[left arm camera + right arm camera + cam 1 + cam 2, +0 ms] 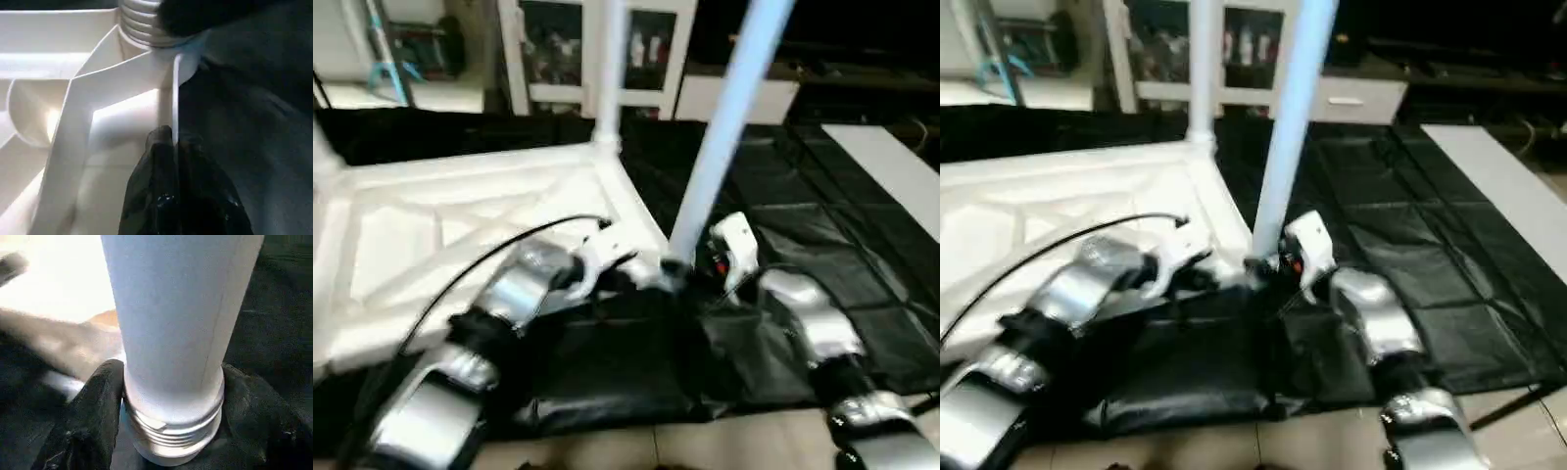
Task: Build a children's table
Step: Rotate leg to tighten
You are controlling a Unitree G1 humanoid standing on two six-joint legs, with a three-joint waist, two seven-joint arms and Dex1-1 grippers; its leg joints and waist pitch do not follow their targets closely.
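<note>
Currently fitting a leg (pixel 171 318) into the near corner of the upturned tabletop (pixel 460 225) on the black cloth. Right gripper (pixel 168 416) straddles the leg's threaded end; left gripper (pixel 171 147) pinches the rim wall. Next — likely twist the threads home, keeping the leg upright.

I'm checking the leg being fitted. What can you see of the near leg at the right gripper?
The near leg is a long white tapered plastic-looking tube with a ribbed, threaded end. It stands tilted at the near corner of the upturned tabletop, its thread still showing. The right gripper has a black finger on each side of it.
</note>
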